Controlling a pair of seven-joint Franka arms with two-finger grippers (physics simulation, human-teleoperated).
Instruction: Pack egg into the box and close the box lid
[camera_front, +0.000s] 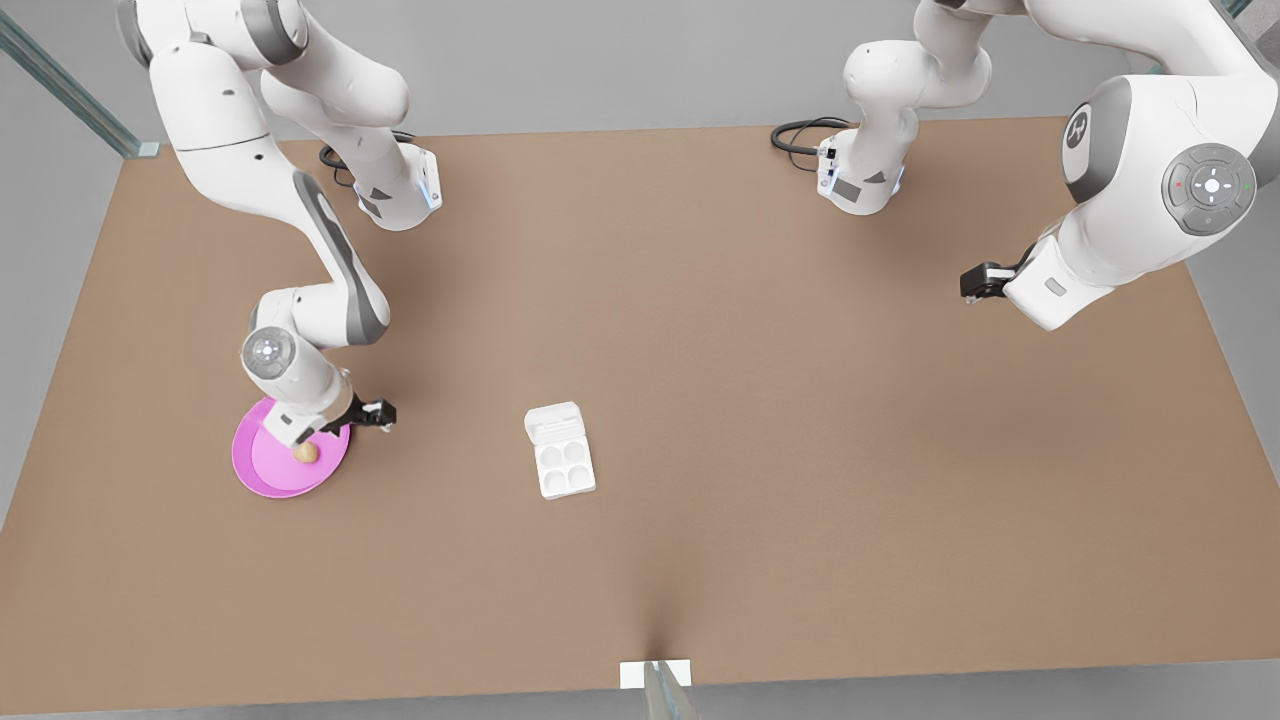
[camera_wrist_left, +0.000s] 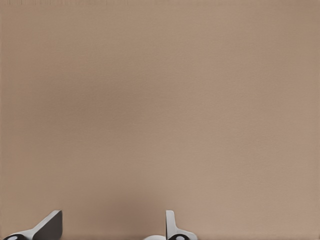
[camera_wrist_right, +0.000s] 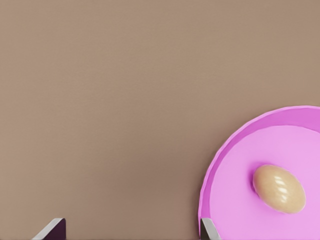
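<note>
The small tan oval egg (camera_wrist_right: 279, 188) lies loose on the round pink plate (camera_wrist_right: 220, 165), just outside the spread fingers of the right gripper (camera_wrist_right: 131, 229), beyond one fingertip and not between them. It looks smooth, light, brittle and apt to roll, so a gentle pinch across its narrow middle seems wisest. The white four-cup egg carton (camera_front: 562, 462) sits well apart, its white hinged lid (camera_front: 553, 419) open. The left gripper (camera_wrist_left: 111, 225) waits over bare brown table (camera_wrist_left: 160, 100), fingers parted.
</note>
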